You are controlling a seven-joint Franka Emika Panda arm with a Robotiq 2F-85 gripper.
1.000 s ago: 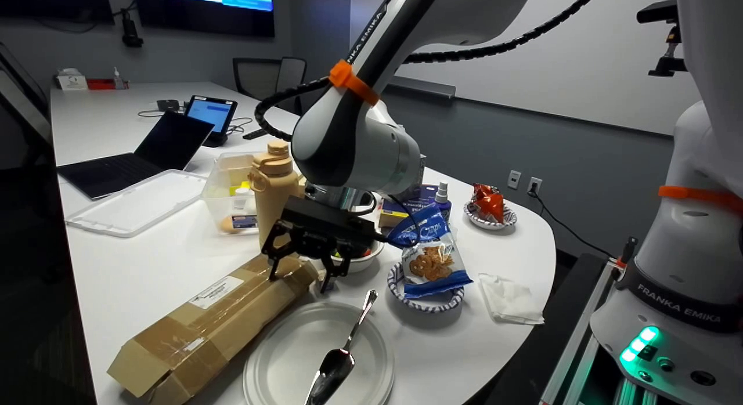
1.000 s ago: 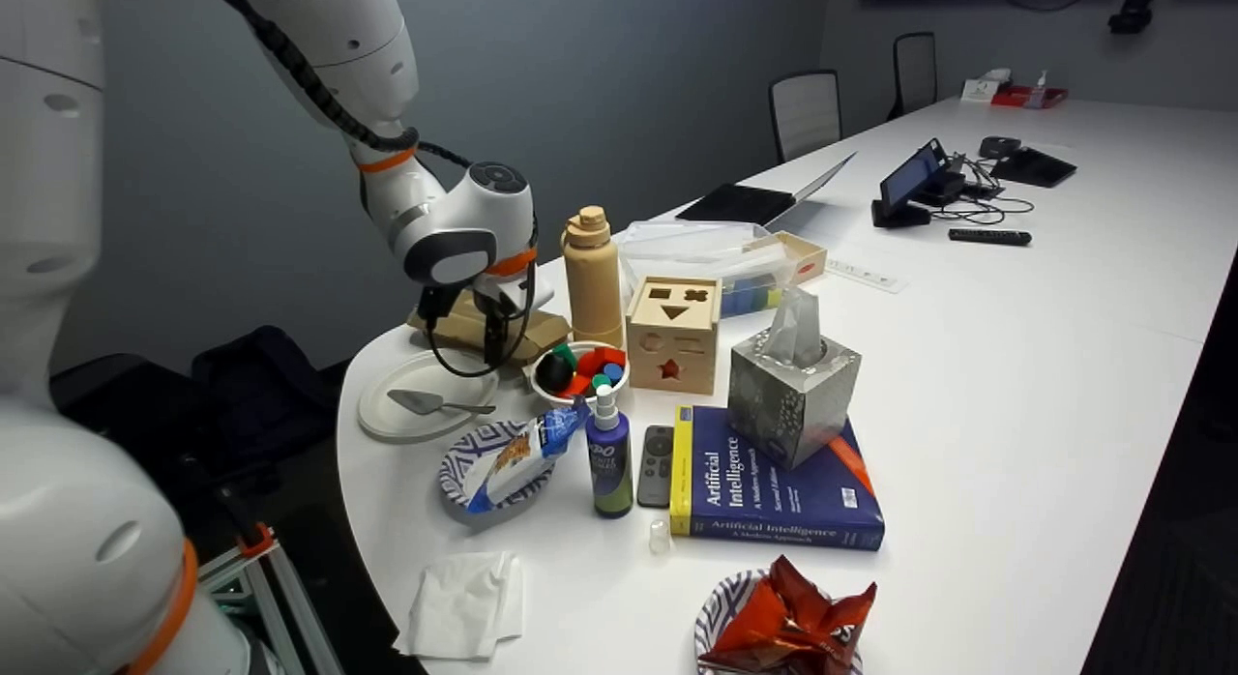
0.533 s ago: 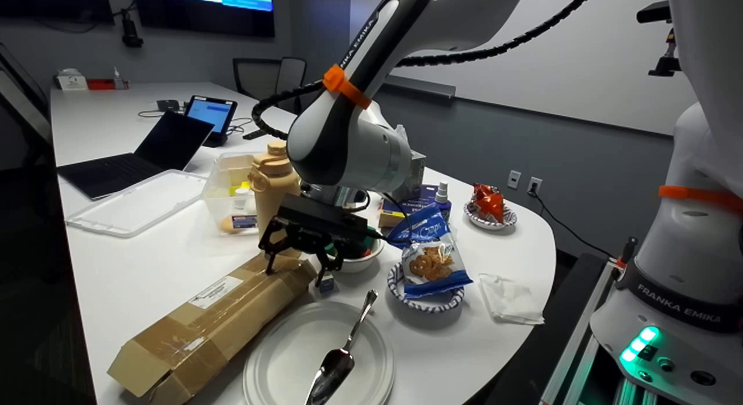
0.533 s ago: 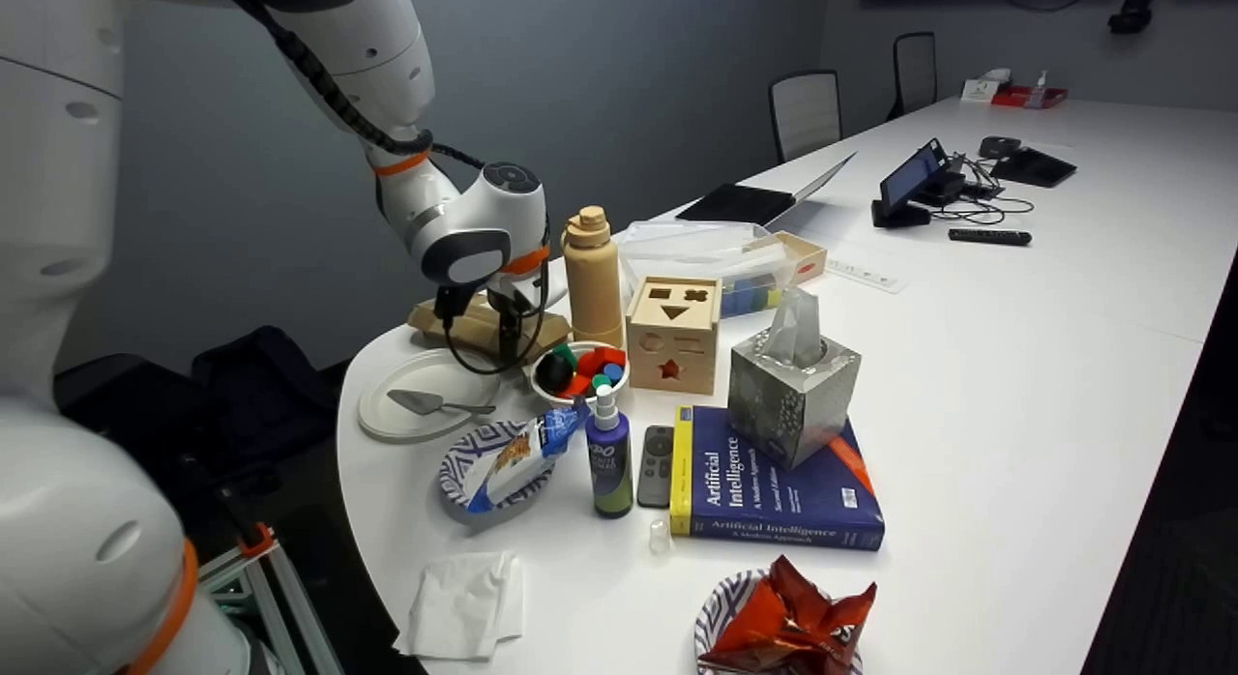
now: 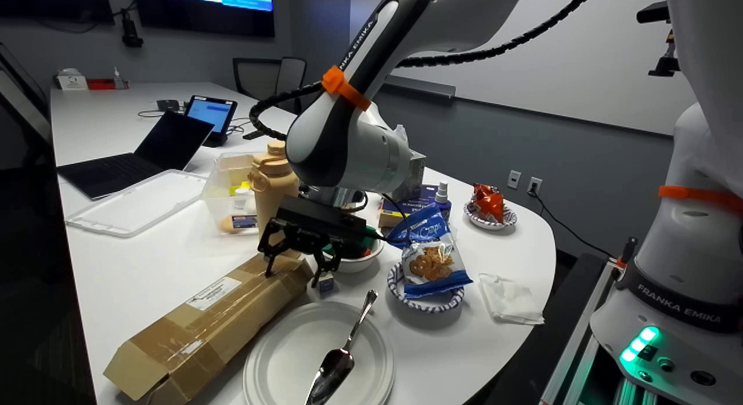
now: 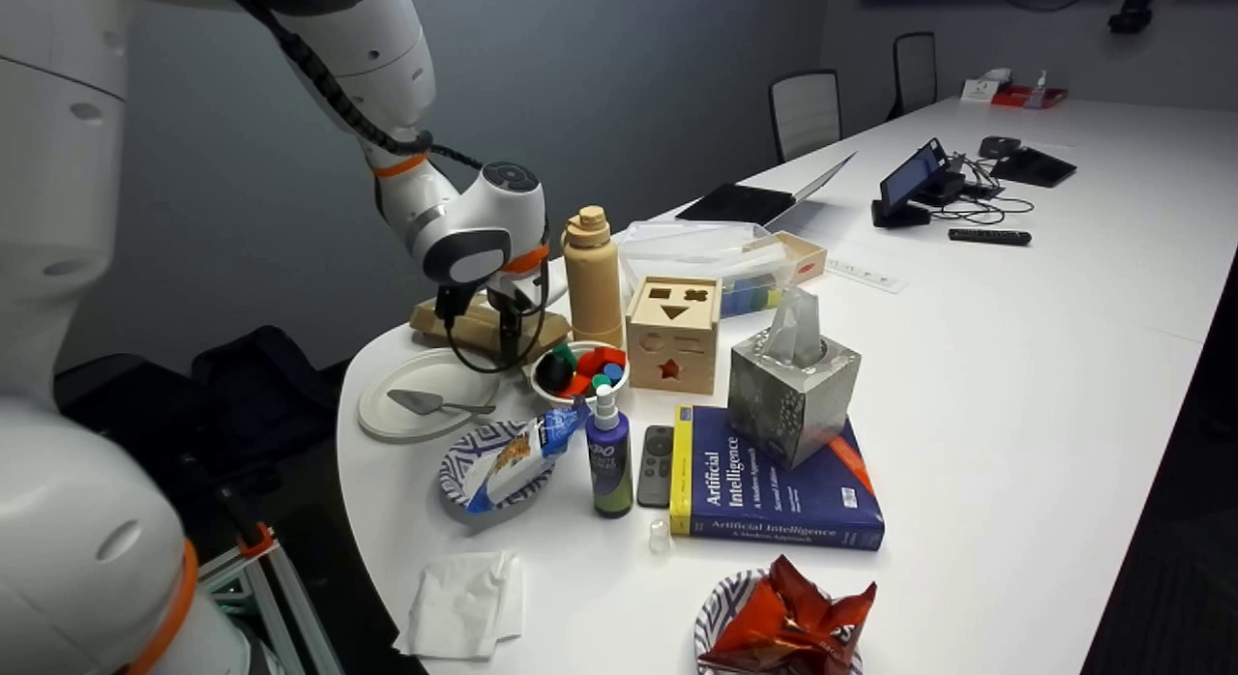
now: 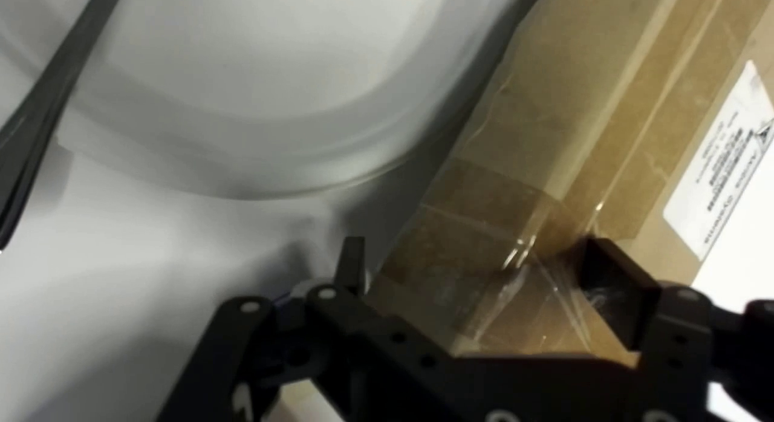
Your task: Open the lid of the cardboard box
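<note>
The lid [image 5: 217, 305] looks closed to me, forming the top of the cardboard box [image 5: 229, 338], which in an exterior view runs from near left to far right, ending under my gripper [image 5: 292, 278]. Glossy tape [image 7: 496, 198] crosses the cardboard; if it is sealing the lid, I expect a pull to drag the whole box rather than lift the flap. Dragged right, the box could hit the plate [image 5: 284, 358] just beside it and spill the server [image 5: 338, 361]; pushed far, it might tip the bottle [image 5: 276, 193]. Pressing hard could crumple the lid.

My jaws stand well apart, and I judge that they grip nothing. In the wrist view one finger [image 7: 620, 289] is over the taped top, seemingly touching it; the other finger [image 7: 351, 262] is outside the box's plate-side edge. That edge runs between them, so closing could pinch or just slip off.
</note>
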